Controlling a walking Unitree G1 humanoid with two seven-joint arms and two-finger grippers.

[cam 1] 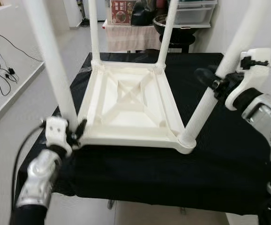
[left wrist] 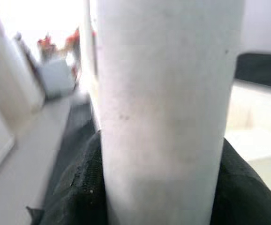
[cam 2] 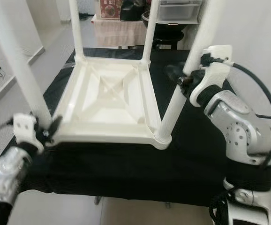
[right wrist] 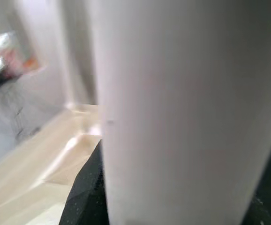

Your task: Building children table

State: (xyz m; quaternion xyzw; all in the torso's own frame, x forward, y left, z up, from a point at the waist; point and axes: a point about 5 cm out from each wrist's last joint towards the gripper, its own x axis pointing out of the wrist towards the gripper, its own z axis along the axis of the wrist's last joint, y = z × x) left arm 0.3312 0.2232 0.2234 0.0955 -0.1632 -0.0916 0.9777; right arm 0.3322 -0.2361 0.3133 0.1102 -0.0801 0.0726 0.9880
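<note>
A tabletop (cam 1: 229, 173) draped in black cloth that hangs over its near edge stands on a pale floor (cam 1: 13, 140) and carries an upturned white plastic children's table (cam 1: 131, 105), whose ribbed underside faces up and whose four round legs rise from its corners.

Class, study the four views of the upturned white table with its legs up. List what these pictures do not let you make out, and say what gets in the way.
- Leg tops: cut off by the top edge in both eye views, e.g. the near-right leg.
- Left claw at the near-left leg: its grip is hidden behind the leg.
- Right claw: its far finger is hidden by the near-right leg.
- Both wrist views: blurred, too close to the legs.
- Shelf items: too small.
</note>
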